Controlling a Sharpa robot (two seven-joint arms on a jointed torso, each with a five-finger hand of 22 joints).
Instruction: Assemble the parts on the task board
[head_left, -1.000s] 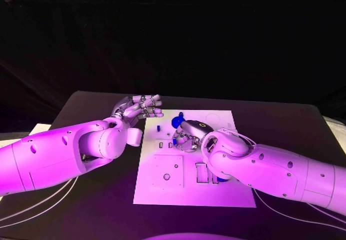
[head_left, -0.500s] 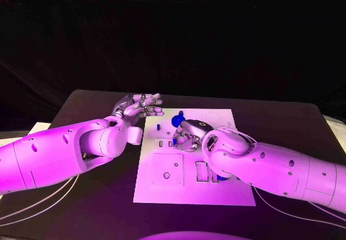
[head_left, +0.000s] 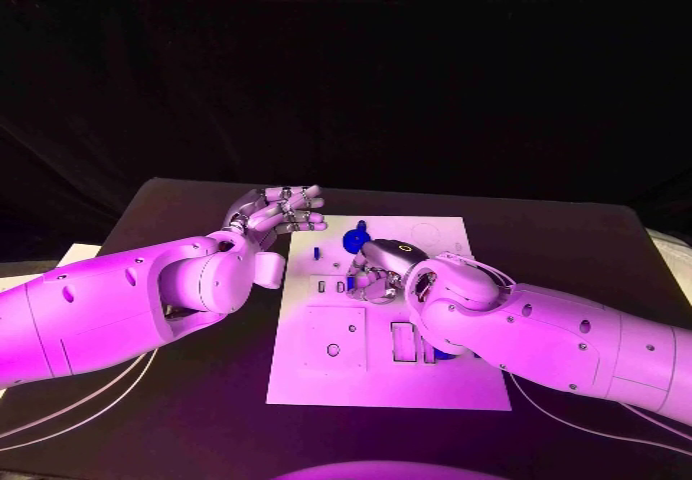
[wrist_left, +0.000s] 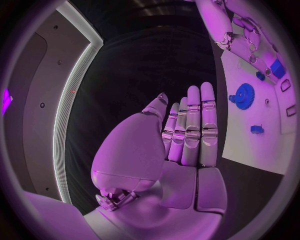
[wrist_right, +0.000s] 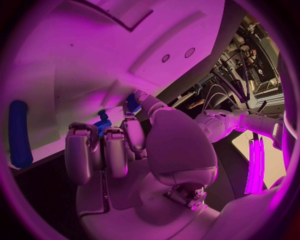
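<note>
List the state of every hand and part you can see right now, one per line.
Left hand: held off the far left corner of the white task board, fingers straight and together, holding nothing.
Right hand: over the board, fingers curled onto a small blue part.
Blue gear: lying on the board, untouched.
Blue rod: lying free.

A black table (head_left: 577, 240) carries the white task board (head_left: 433, 385), which lies flat at its middle, long side running away from the robot. A pale sheet (head_left: 75, 256) shows at the table's left edge.
</note>
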